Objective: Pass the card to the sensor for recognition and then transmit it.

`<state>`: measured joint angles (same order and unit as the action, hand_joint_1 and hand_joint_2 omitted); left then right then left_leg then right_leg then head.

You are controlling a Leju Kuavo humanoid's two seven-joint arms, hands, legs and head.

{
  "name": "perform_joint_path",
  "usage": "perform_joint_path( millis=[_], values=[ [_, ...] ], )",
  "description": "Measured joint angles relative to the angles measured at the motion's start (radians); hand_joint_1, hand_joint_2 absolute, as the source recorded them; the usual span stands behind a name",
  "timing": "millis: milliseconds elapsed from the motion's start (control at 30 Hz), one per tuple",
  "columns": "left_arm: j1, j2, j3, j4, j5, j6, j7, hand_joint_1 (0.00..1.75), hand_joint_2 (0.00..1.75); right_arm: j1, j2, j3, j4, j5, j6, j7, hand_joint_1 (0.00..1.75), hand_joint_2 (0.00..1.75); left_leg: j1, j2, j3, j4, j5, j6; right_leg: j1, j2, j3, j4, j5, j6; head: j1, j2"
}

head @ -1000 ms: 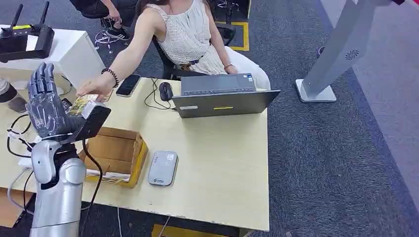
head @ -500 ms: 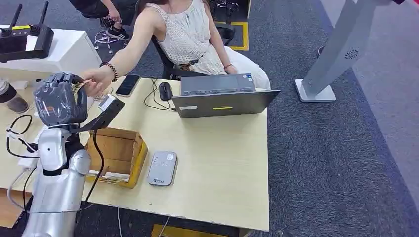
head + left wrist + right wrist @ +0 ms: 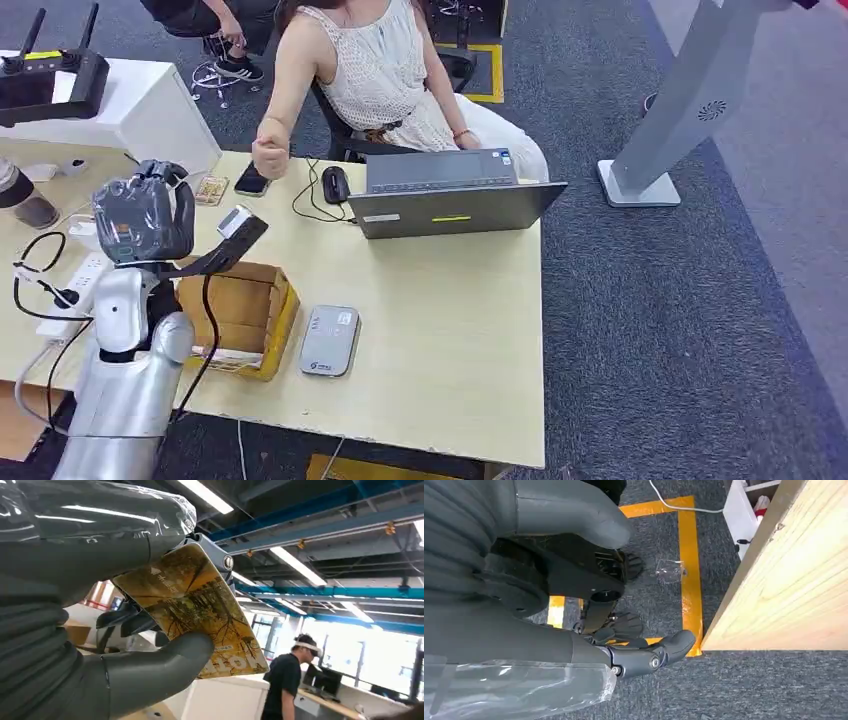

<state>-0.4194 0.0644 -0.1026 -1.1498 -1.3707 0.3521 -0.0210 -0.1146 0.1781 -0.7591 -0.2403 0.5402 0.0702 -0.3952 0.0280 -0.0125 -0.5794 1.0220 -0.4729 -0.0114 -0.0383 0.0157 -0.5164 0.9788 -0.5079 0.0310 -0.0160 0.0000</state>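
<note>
The left hand [image 3: 140, 220] is raised above the table [image 3: 440, 330], fingers closed, pinching the yellow card [image 3: 200, 622] between thumb and fingers; the right hand [image 3: 589, 625] hangs beside the table edge, fingers loosely apart, holding nothing

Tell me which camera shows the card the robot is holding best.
The left wrist view: the card is close and large there, its yellow tree print clear, pinched by the left hand. The head view has that hand's back hiding it. The right wrist view faces floor.
</note>
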Motion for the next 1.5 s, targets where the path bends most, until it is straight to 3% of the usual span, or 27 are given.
perform_joint_path(
  millis=[100, 367, 567, 667, 833, 1100, 1233, 1500],
  values=[
    [0.035, -0.023, -0.035, -0.008, -0.021, -0.011, -0.004, 1.75, 1.75, 0.000, 0.002, 0.000, 0.000, -0.005, -0.001, 0.000, 0.00, 1.75, 0.000, 0.000, 0.000, 0.000, 0.000, 0.000, 0.000, 0.000, 0.000, 0.000, 0.000, 0.000, 0.000, 0.000],
    [0.127, -0.080, -0.187, -0.032, -0.096, -0.116, 0.006, 1.75, 1.75, 0.001, 0.008, 0.000, 0.000, -0.015, -0.001, 0.000, 0.00, 1.75, 0.000, 0.000, 0.000, 0.000, 0.000, 0.000, 0.000, 0.000, 0.000, 0.000, 0.000, 0.000, 0.000, 0.000],
    [0.179, -0.098, -0.272, -0.029, -0.124, -0.168, 0.024, 1.75, 1.75, 0.001, 0.010, 0.000, 0.000, -0.017, -0.002, 0.000, 0.00, 1.75, 0.000, 0.000, 0.000, 0.000, 0.000, 0.000, 0.000, 0.000, 0.000, 0.000, 0.000, 0.000, 0.000, 0.000],
    [0.188, -0.098, -0.302, -0.014, -0.141, -0.242, 0.057, 1.75, 1.75, 0.001, 0.010, 0.000, 0.000, -0.017, -0.003, 0.004, 0.00, 1.75, 0.000, 0.000, 0.000, 0.000, 0.000, 0.000, 0.000, 0.000, 0.000, 0.000, 0.000, 0.000, 0.000, 0.000],
    [0.188, -0.096, -0.327, 0.040, -0.153, -0.314, 0.105, 1.75, 1.75, 0.001, 0.010, 0.000, 0.000, -0.017, -0.003, 0.012, 0.00, 1.75, 0.000, 0.000, 0.000, 0.000, 0.000, 0.000, 0.000, 0.000, 0.000, 0.000, 0.000, 0.000, 0.000, 0.000],
    [0.186, -0.095, -0.328, 0.107, -0.153, -0.349, 0.138, 1.75, 1.75, 0.000, 0.010, 0.000, 0.000, -0.017, -0.003, 0.018, 0.00, 1.75, 0.000, 0.000, 0.000, 0.000, 0.000, 0.000, 0.000, 0.000, 0.000, 0.000, 0.000, 0.000, 0.000, 0.000],
    [0.183, -0.095, -0.328, 0.128, -0.139, -0.365, 0.134, 1.75, 1.75, 0.000, 0.010, 0.000, 0.000, -0.017, -0.003, 0.018, 0.00, 1.75, 0.000, 0.000, 0.000, 0.000, 0.000, 0.000, 0.000, 0.000, 0.000, 0.000, 0.000, 0.000, 0.000, 0.000],
    [0.166, -0.093, -0.328, 0.169, -0.024, -0.443, 0.059, 1.75, 1.75, -0.002, 0.010, 0.000, 0.000, -0.008, -0.001, 0.024, 0.00, 1.75, 0.000, 0.000, 0.000, 0.000, 0.000, 0.000, 0.000, 0.000, 0.000, 0.000, 0.000, 0.000, 0.000, 0.000]
  ],
)
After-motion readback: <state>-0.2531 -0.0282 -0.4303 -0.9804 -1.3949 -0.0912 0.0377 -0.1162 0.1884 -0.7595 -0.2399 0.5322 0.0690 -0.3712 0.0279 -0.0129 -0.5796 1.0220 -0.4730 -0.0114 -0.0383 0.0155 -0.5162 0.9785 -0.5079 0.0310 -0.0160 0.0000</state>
